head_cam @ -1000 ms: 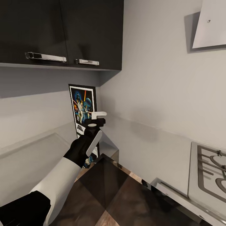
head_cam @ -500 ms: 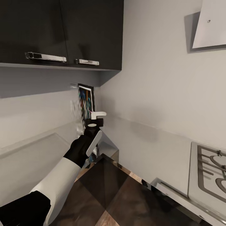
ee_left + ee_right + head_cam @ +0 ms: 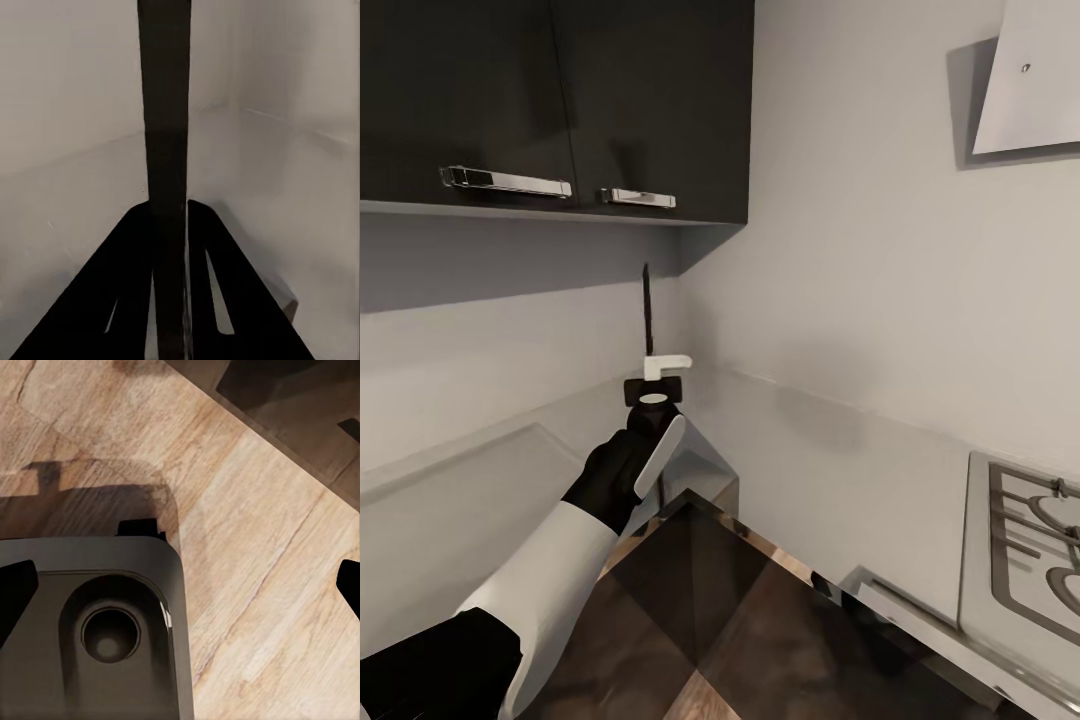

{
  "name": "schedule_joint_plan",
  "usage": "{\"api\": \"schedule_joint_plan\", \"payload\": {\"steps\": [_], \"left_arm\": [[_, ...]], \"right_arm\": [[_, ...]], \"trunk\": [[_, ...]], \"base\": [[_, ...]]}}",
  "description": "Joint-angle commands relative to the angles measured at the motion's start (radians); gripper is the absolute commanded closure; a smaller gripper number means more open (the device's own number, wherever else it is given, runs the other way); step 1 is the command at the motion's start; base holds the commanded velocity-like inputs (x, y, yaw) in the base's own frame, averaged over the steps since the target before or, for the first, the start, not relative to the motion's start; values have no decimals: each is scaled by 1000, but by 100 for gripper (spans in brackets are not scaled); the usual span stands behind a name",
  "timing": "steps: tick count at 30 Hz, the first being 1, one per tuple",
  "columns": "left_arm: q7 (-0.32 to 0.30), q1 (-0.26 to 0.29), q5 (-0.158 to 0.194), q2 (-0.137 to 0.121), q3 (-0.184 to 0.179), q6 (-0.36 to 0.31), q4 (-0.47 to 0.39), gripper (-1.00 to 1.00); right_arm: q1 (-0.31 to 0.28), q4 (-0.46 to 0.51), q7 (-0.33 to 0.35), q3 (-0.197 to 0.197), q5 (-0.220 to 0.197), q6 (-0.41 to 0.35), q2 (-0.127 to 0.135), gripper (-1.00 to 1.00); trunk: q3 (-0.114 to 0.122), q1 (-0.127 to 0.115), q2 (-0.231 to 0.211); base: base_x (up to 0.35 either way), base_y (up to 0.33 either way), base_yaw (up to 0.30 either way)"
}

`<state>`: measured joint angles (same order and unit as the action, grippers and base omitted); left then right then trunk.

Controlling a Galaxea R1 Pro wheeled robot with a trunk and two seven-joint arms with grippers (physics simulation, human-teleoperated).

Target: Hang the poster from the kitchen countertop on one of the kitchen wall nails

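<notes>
- Poster (image 3: 648, 310) stands upright in my left gripper (image 3: 652, 385), turned edge-on to the head view so that it reads as a thin dark vertical line rising above the fingers, in the corner below the dark wall cabinets (image 3: 560, 110).
- My left gripper is clenched on the poster: in the left wrist view the two black fingers (image 3: 127, 292) press against the dark edge of the frame (image 3: 166, 112), one on each side, about midway up its height.
- It hangs clear above the grey tabletop (image 3: 830, 450), not resting on it, near both corner walls.
- My right gripper (image 3: 180, 585) points down at a wooden floor (image 3: 247, 570); dark finger parts show at the sides of the right wrist view, and nothing lies between them, but I cannot tell how wide it stands.
- Handling, as I judge it: a flat, stiff, light framed sheet. It should not sag, but with a grip about midway up one edge it may pivot or slip between the pads if I swing it quickly.
- The thin frame offers little to pinch, so holding across the flat faces near an edge, as now, seems the sound choice.
- No wall nail can be made out; a gas hob (image 3: 1030, 540) lies off to the right.
</notes>
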<state>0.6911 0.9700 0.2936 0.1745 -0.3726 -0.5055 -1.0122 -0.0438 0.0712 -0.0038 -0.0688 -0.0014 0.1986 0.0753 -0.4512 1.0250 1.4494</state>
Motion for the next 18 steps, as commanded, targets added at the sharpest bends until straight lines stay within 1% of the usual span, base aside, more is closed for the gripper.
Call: {"api": "schedule_joint_plan", "payload": {"steps": [1,7,8,13,18], "left_arm": [[7,1,3,0,-2,-5,-2,100],[7,1,4,0,-2,-5,-5,100],[5,1,6,0,-2,-10,-85,100],[5,1,7,0,-3,-12,-100,100],[5,1,7,0,-3,-13,-101,100]], "right_arm": [[-1,-1,1,-6,0,4,0,-100],[-1,-2,2,-6,0,4,-1,-100],[-1,-2,2,-6,0,4,-2,-100],[-1,-2,3,-6,0,4,-2,-100],[-1,-2,4,-6,0,4,-2,-100]], "trunk": [[-1,0,1],[-1,0,1],[-1,0,1],[-1,0,1],[-1,0,1]], "base": [[0,0,0],[0,0,0],[0,0,0],[-7,0,0],[-254,0,0]]}}
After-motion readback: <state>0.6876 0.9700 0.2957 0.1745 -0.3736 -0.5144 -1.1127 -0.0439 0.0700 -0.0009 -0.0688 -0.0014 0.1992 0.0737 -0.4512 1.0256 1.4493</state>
